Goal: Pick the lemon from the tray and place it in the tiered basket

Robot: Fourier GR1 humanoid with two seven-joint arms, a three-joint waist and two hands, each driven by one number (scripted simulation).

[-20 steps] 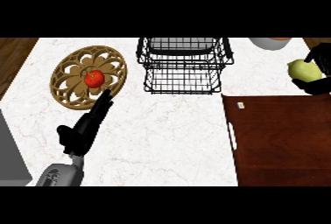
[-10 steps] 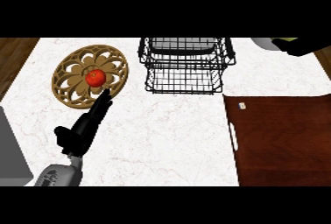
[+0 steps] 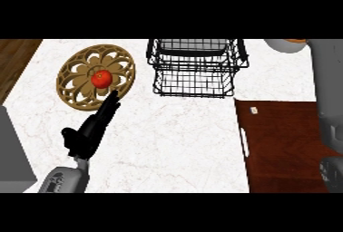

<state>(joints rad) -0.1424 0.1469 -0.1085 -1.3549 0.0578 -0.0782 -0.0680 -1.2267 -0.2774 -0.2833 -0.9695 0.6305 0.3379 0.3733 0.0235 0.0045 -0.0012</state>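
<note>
Evidently unfinished. View steeply down onto a white marbled tabletop (image 3: 174, 136). At upper centre, a black wire tiered basket (image 3: 198, 68), with no lemon visible in either tier. At right, a dark brown rectangular tray (image 3: 288, 145), bare of any lemon too. No lemon anywhere in view, so its whereabouts impossible to tell; possibly with the right hand, itself out of sight. Only the grey right forearm (image 3: 328, 99) on show, running up the right edge and out past the top. At upper left, a round golden plate (image 3: 74, 79) carrying one red fruit (image 3: 101, 79), no part of the job. Left hand (image 3: 94, 124) open above the tabletop, fingers straight, tips just at the plate's near rim, gripping nothing. Judged from this alone: placing in the basket not yet done; pick-up perhaps made, but no way to confirm.
</note>
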